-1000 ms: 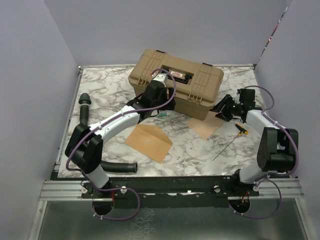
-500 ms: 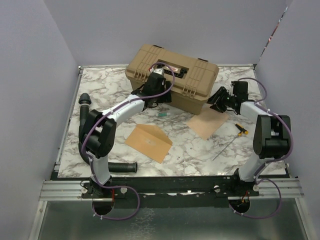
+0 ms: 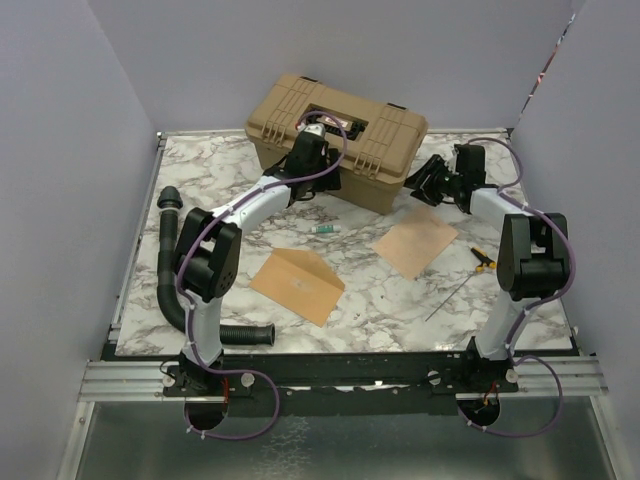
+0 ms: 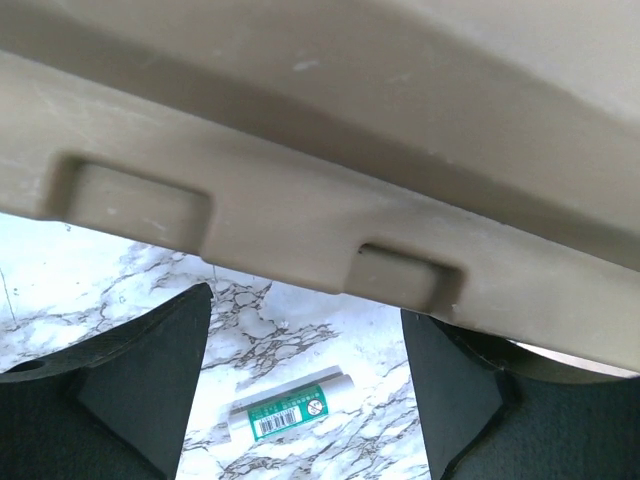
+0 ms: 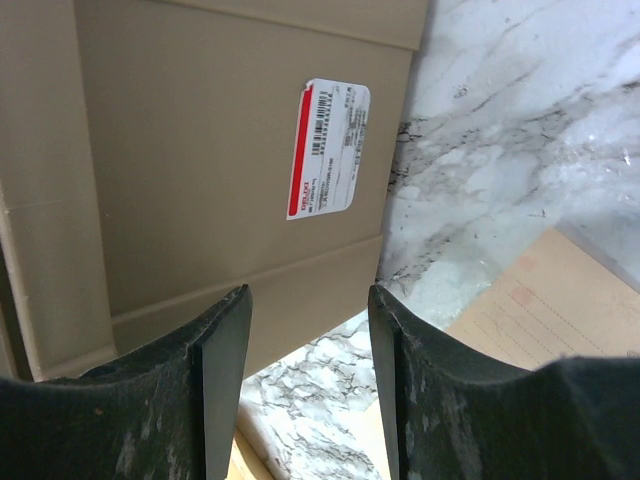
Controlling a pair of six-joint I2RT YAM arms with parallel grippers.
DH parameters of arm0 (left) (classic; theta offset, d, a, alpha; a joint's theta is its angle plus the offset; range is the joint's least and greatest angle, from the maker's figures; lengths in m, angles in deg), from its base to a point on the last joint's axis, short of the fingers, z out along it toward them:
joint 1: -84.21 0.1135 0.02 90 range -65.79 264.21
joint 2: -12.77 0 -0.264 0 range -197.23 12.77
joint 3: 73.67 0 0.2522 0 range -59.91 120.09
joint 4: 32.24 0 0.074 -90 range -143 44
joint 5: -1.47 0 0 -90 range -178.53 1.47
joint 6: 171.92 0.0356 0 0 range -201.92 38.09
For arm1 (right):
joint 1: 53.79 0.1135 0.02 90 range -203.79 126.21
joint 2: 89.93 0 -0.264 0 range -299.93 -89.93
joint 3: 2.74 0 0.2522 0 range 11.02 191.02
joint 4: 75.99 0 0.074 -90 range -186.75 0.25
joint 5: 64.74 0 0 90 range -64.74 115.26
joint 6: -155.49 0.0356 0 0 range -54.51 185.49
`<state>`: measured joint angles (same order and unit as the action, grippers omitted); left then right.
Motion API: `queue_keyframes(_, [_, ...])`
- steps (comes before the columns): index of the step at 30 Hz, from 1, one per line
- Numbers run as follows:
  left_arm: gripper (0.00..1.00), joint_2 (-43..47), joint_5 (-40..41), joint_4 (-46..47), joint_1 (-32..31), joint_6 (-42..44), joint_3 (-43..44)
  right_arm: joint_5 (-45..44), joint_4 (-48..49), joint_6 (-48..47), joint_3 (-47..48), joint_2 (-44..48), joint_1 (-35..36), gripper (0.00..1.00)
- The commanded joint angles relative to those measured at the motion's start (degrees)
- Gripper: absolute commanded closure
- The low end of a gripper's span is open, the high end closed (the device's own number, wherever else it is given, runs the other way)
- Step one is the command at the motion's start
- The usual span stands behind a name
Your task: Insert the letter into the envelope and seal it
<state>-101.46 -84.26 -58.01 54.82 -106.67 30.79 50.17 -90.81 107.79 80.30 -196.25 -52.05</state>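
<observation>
1. Marble-patterned table (image 3: 230,190) filled the floor of a plain grey-walled booth, with a closed tan case (image 3: 340,125) standing at its far middle.
2. The left gripper (image 4: 305,330) was released: its jaws stood wide apart with nothing between them, close against the case's near wall. A small glue stick (image 4: 290,412) lay on the marble just below it.
3. The right gripper (image 5: 307,295) was also released and empty. It was aimed at the case's right end, where a white barcode label (image 5: 328,148) showed.
4. The letter (image 3: 415,243) lay flat near the case's near right corner, right of centre and under the right arm's reach. The right wrist view showed faint ruled lines on it.
5. The envelope (image 3: 295,283) lay flat nearer the arms, left of centre and well apart from the letter. I could not tell how its flap stood.
6. Neither paper was in hand, so the task looked hardly begun.
7. Likely risks:
   - A low sweep of the right arm away from the case could catch the letter and crease it or skate it toward the screwdriver (image 3: 484,262).
   - A nudge from the left fingers could send the glue stick rolling.
   - A thin sheet flat on smooth stone could slide away from closing fingers and escape the pinch.
</observation>
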Motion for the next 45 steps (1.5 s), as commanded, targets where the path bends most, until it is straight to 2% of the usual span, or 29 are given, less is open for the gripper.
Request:
queue_keyframes(1, [0.23,7.7,-3.1,3.2,-3.3,3.3,-7.7,-9.1,-9.2,-0.1,-2.4,7.8,1.1,0.46])
queue_keyframes(5, [0.23,15.0,-4.2,4.2,-10.2,3.6,-15.8,-16.3,-17.5,-1.5,-8.1,15.5,0.9,0.44])
queue_keyframes(8, [0.23,16.6,-7.1,7.4,-15.9,3.2,-19.3,-20.6,-21.2,-1.6,-13.9,22.1,0.2,0.41])
queue_keyframes(11, [0.23,13.9,-10.5,10.2,-19.3,1.5,-19.2,-22.5,-21.0,-0.5,-20.9,27.8,-1.0,0.36])
queue_keyframes(18, [0.3,3.2,-11.3,11.8,-24.1,1.6,-11.6,-16.2,-13.1,-0.2,-31.3,31.6,-5.4,0.34])
queue_keyframes(24, [0.38,-3.1,-10.3,13.3,-26.0,2.0,-4.8,-12.6,-7.5,-1.2,-34.8,30.6,-9.9,0.36])
queue_keyframes(29, [0.45,-9.1,-11.9,9.6,-26.1,4.8,2.9,-10.7,-3.9,-3.2,-34.1,27.3,-12.2,0.37])
queue_keyframes(37, [0.55,-13.9,-12.7,8.2,-26.6,6.4,1.6,-7.2,0.6,-4.7,-32.9,21.4,-13.8,0.41])
queue_keyframes(45, [0.6,-18.1,-13.3,0.0,-26.6,11.8,3.0,-4.0,6.0,-5.3,-34.8,18.6,-13.9,0.42])
